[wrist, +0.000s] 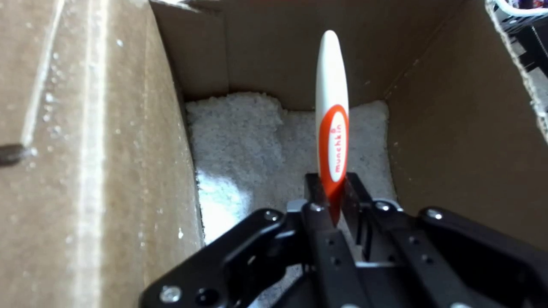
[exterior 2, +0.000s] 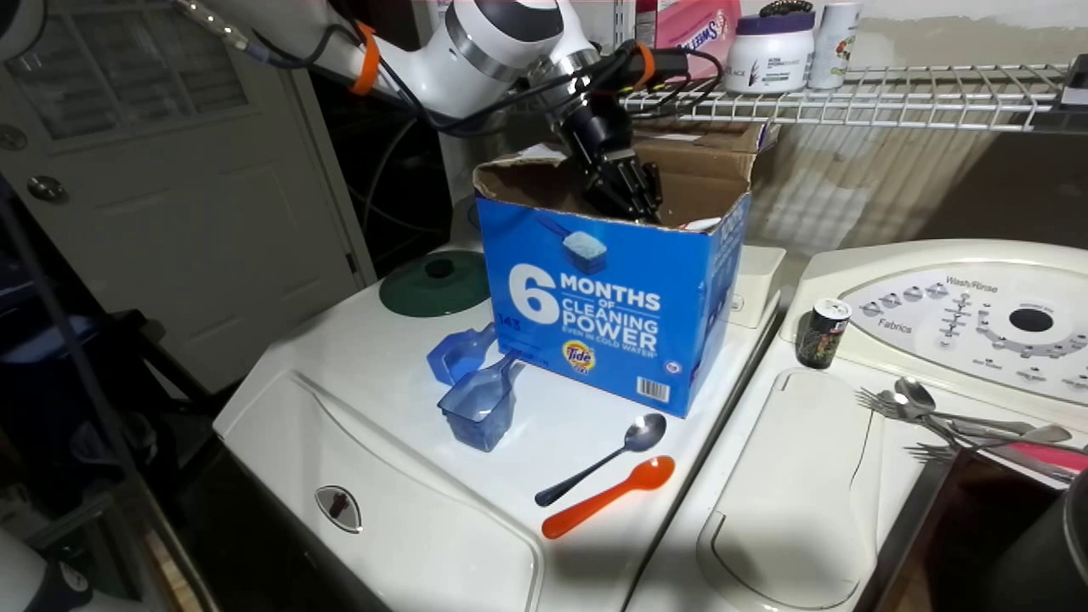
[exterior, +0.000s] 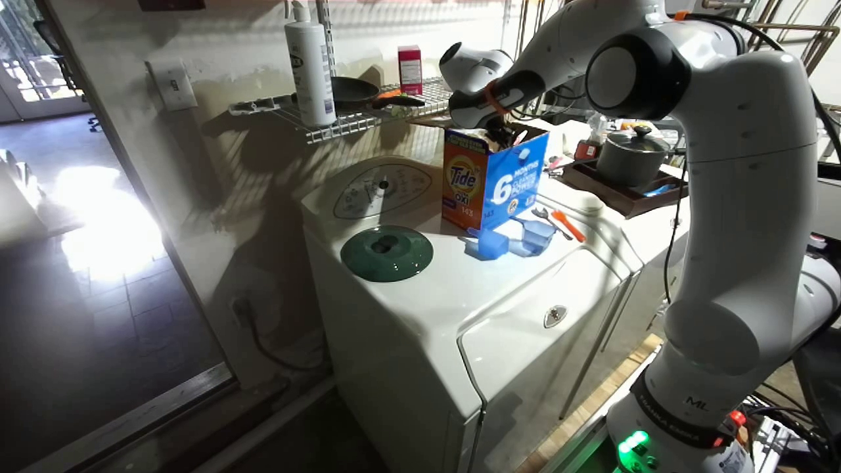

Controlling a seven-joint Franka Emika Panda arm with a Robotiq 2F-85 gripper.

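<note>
You work on the top of a white appliance (exterior: 447, 289), which carries an open blue-and-orange Tide box (exterior 2: 595, 293). Pale powder (wrist: 239, 137) lies in the bottom of the box. A green lid (exterior: 394, 266) rests near the box, on the same top. Your gripper (wrist: 334, 188) reaches into the box, above the powder. Two blue scoops (exterior 2: 480, 412) lie just beside the box, near a metal spoon (exterior 2: 637, 437) and an orange spoon (exterior 2: 595, 506). Your jaws are clamped on the white-and-red munchkin handle (wrist: 333, 128), inside the box; its other end is hidden.
</note>
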